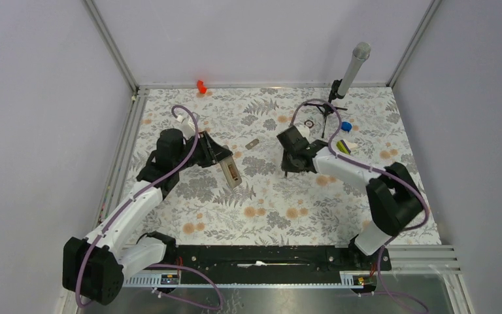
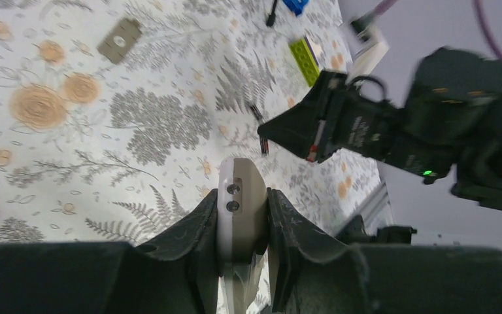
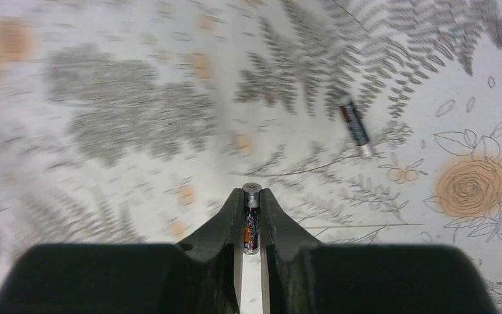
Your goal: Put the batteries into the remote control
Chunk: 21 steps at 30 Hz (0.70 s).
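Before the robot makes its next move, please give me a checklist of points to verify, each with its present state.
1. Hold of the left gripper on the remote control: ok, clamped between both fingers.
2. One battery in the right gripper: ok, the held battery sits between the fingers.
3. Alignment of the held battery: ok, along the fingers, one end poking out.
4. Remote's compartment open, facing the right gripper: cannot tell.
5. Polarity of the held battery: cannot tell.
6. The second battery: ok, free on the table, apart from both grippers.
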Available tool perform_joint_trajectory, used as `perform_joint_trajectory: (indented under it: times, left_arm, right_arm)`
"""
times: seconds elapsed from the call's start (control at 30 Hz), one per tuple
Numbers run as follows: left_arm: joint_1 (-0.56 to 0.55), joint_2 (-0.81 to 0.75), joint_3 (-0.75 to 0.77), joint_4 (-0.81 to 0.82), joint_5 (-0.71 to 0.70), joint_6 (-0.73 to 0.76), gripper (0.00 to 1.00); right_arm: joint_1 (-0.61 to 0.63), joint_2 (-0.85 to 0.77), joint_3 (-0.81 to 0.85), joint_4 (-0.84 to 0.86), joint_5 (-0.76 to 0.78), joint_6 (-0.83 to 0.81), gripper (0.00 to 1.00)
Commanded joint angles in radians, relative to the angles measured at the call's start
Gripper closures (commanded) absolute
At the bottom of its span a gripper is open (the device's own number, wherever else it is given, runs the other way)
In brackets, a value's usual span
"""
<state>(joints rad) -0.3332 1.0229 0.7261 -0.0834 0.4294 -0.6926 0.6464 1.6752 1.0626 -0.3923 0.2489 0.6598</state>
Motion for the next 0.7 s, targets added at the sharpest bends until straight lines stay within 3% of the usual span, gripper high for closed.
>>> perform_joint_trajectory:
  times: [0.0, 0.23, 0.43, 0.67]
  left_arm:
    - [0.006, 0.021, 0.028, 0.101, 0.183, -0.003, 1.0]
    - [0.006, 0.049, -0.018, 0.301, 0.323, -0.136, 1.0]
    - [0.006, 0.066, -0.008, 0.311, 0.367, -0.176, 1.0]
    - [0.006, 0.09, 0.038, 0.213, 0.39, -0.203, 1.0]
  right_arm:
    - [0.071, -0.217, 0.017, 0.127, -0.065, -0.075, 0.93]
    - [0.2, -0.476, -0.079, 0.398, -0.145, -0.181, 0.93]
    - [0.287, -0.566, -0.15, 0.58, -0.171, -0.269, 0.93]
    - [0.375, -0.546, -0.154, 0.624, -0.157, -0.381, 0.92]
